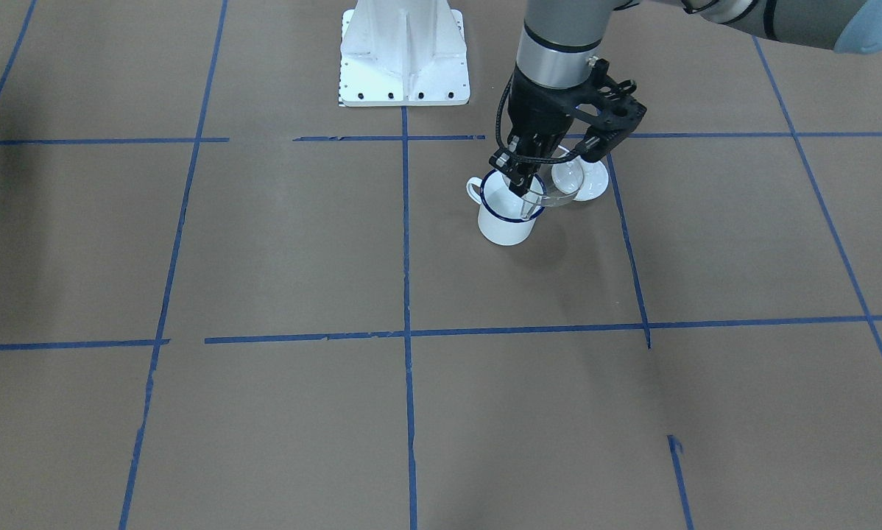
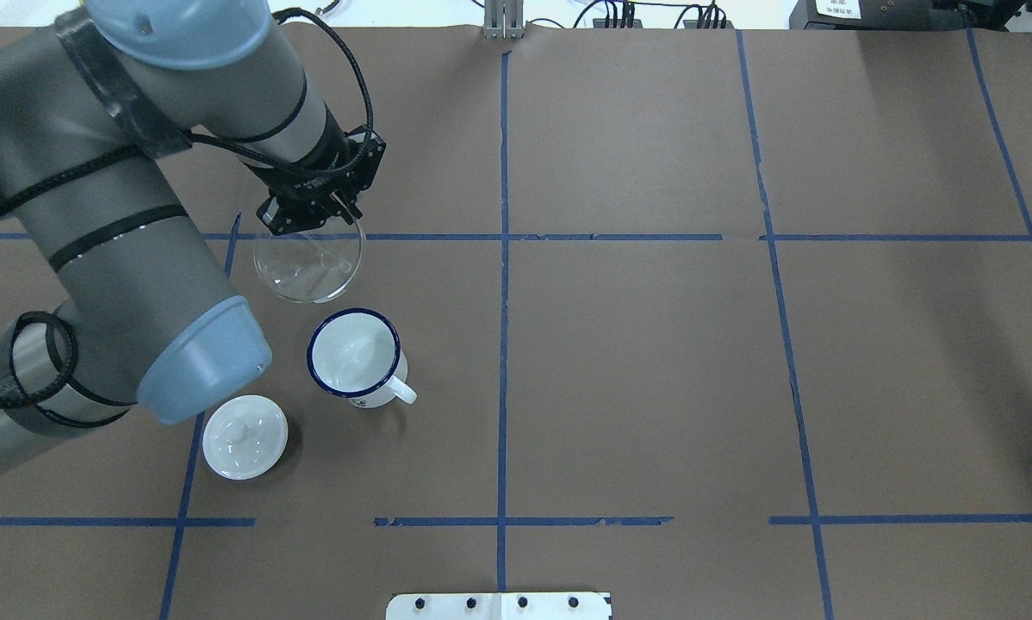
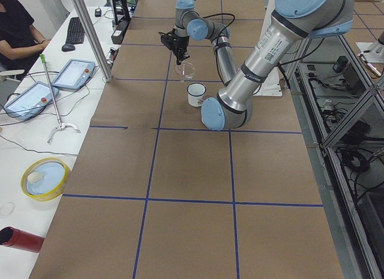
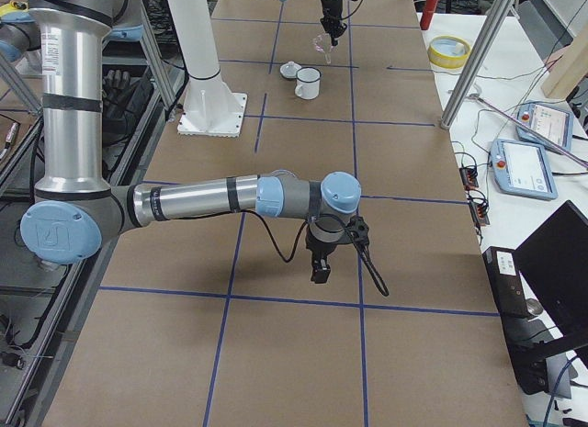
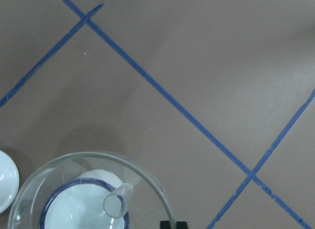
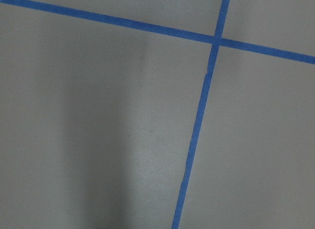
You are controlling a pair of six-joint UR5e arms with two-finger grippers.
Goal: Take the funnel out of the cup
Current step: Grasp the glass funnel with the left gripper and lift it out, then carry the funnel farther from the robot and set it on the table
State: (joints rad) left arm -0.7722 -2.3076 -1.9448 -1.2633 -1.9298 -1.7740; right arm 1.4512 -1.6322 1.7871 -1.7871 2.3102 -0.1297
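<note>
Clear plastic funnel (image 2: 309, 269) is rim-pinched by left jaws near white blue-rimmed enamel cup (image 2: 352, 353); thin grip, could be dropped/knock cup. State of right jaws: can't tell.

Overhead view, as I read it: the cup (image 2: 354, 357) stands on the table (image 2: 654, 387), left of the centre line. The lid (image 2: 245, 437) lies near it, closer in and further left. The funnel (image 2: 309, 263) hangs above the cup's far side, clear of the rim, gripped at its far edge by the left gripper (image 2: 313, 211). The right gripper (image 4: 319, 271) hovers well apart, to the right.
</note>
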